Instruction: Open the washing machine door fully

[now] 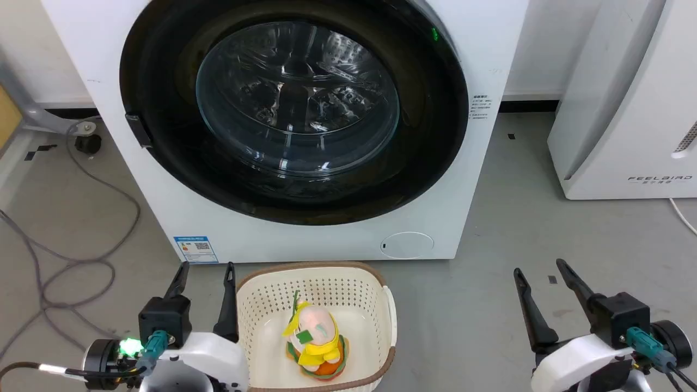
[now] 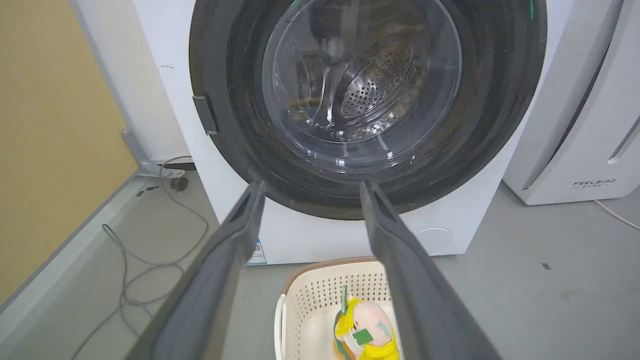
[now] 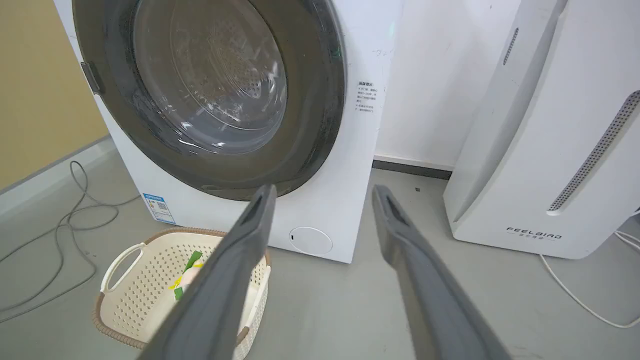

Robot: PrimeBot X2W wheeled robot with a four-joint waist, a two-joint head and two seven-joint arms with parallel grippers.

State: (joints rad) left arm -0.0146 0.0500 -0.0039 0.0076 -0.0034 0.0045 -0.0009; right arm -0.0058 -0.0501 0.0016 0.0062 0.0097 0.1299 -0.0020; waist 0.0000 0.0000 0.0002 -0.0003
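Left gripper (image 1: 207,265), right gripper (image 1: 539,266): jaws released. Washing machine door (image 1: 294,103) ahead is shut; drum perforations (image 2: 380,85) resolved from left wrist.

The left gripper (image 1: 208,267) sits at the lower left of the head view, jaws parted and pointing up the view. The right gripper (image 1: 539,268) sits at the lower right, jaws likewise parted and leaning slightly leftward. Both white wrists are held low. Both sets of jaws are empty.
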